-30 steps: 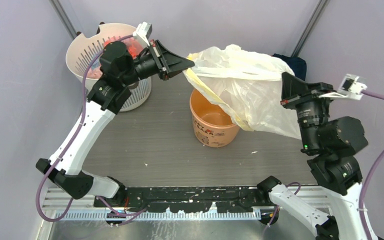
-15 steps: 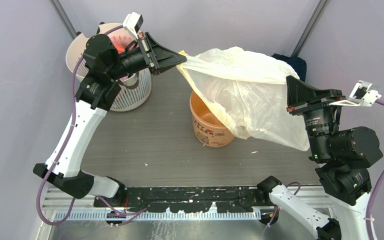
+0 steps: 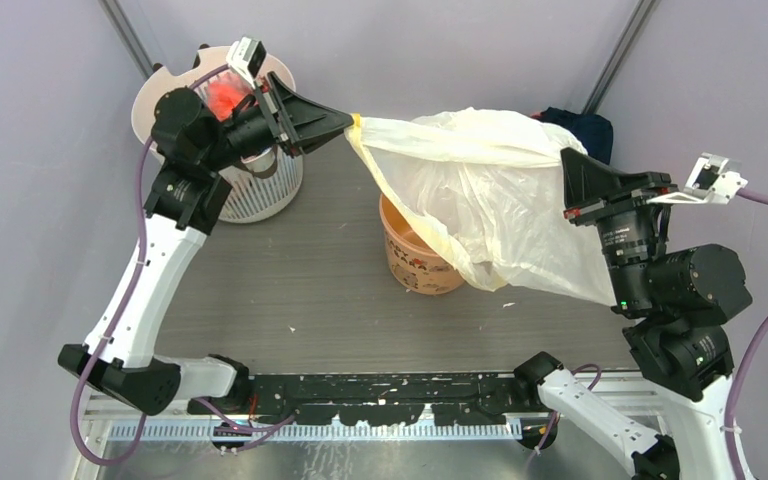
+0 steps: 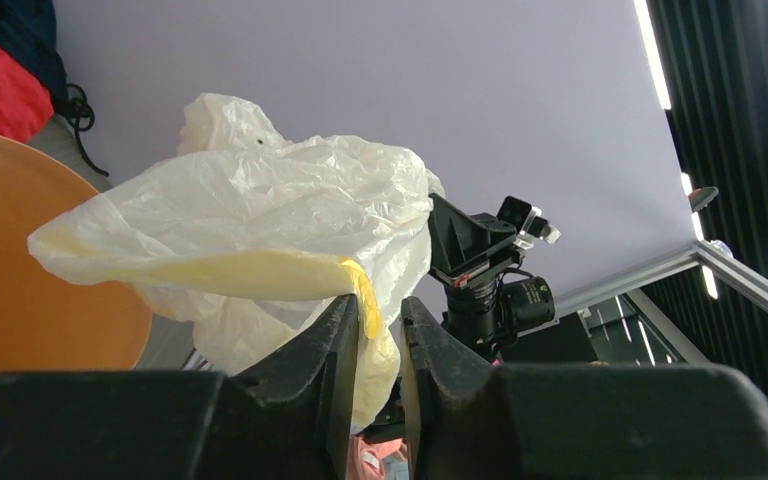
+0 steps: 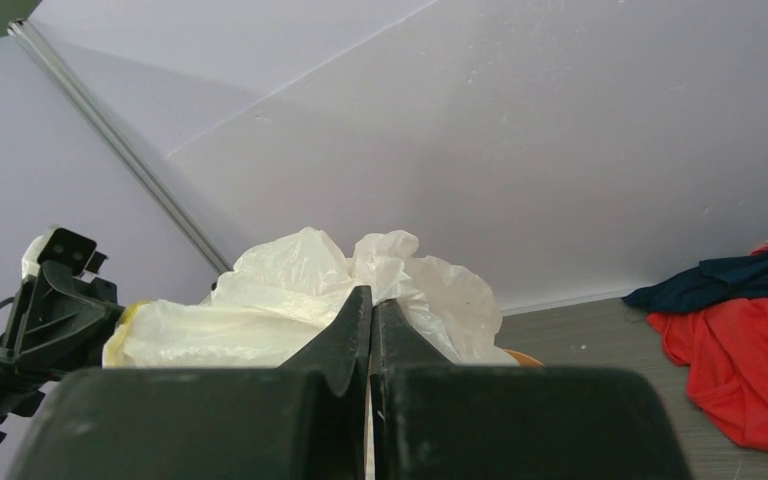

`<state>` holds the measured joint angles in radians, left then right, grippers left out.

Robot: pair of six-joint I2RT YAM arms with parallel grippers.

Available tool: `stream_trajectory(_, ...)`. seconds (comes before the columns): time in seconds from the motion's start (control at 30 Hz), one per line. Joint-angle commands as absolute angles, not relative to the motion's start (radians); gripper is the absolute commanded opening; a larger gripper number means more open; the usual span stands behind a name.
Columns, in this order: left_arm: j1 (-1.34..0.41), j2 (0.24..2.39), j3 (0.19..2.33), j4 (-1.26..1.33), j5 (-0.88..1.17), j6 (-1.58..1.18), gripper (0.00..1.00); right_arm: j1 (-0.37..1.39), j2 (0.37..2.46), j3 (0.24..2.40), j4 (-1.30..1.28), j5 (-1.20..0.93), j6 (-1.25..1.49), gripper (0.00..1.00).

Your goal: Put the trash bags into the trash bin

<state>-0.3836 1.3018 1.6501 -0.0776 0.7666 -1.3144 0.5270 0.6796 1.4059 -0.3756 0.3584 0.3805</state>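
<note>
since a second ago: left gripper (image 3: 345, 122) drawn back toward the white basket (image 3: 260, 195); film between the arms pulled out longer and flatter.

item 1, trash bag (image 3: 480, 190): pale-yellow translucent film, wrinkled, held in the air between the two arms, above and partly to the right of item 2. its lower fold sags over the bin's right rim and down that side toward the table (image 3: 290, 270). not yet inside.

item 2, trash bin (image 3: 415, 265): orange bucket, upright at mid-table, mouth partly covered by the film.

item 3, left gripper: jaws a little apart, the bag's yellow hem lying in the gap. whether it is still caught there cannot be told.

item 4, right gripper (image 3: 567, 165): clamped closed on the bag's far end.

item 5, surroundings: red and navy cloth heap (image 5: 740, 340) at the back right.

step in hand, as judged: spreading the bag above the bin before lowering.

next move calls for: bringing both ends over the mouth, gathering the overhang inward, then pushing down.
</note>
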Motion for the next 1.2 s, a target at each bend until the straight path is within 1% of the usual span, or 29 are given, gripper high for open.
stream_trajectory(0.0,-0.385,1.251,1.569,0.070,0.767,-1.355,0.25,0.524,0.729,1.393,-0.272,0.339,0.410,0.01)
stream_trajectory(0.17,-0.409,1.218,1.416,0.144,0.753,-1.372,0.27,0.524,0.768,1.371,-0.229,0.317,0.444,0.01)
stream_trajectory(0.27,-0.436,1.201,1.318,0.212,0.725,-1.388,0.31,0.524,0.777,1.349,-0.206,0.308,0.463,0.01)
stream_trajectory(0.37,-0.455,1.185,1.251,0.237,0.700,-1.390,0.41,0.524,0.783,1.337,-0.199,0.305,0.474,0.01)
stream_trajectory(0.47,-0.457,1.166,1.219,0.229,0.688,-1.380,0.54,0.524,0.782,1.333,-0.196,0.305,0.479,0.01)
stream_trajectory(0.63,-0.457,1.126,1.207,0.114,0.667,-1.304,0.66,0.523,0.781,1.338,-0.192,0.314,0.477,0.01)
stream_trajectory(1.0,-0.491,1.091,1.075,0.132,0.627,-1.283,0.68,0.523,0.811,1.366,-0.152,0.297,0.505,0.01)
stream_trajectory(1.17,-0.513,1.090,0.999,0.218,0.590,-1.322,0.68,0.523,0.829,1.381,-0.130,0.288,0.525,0.01)
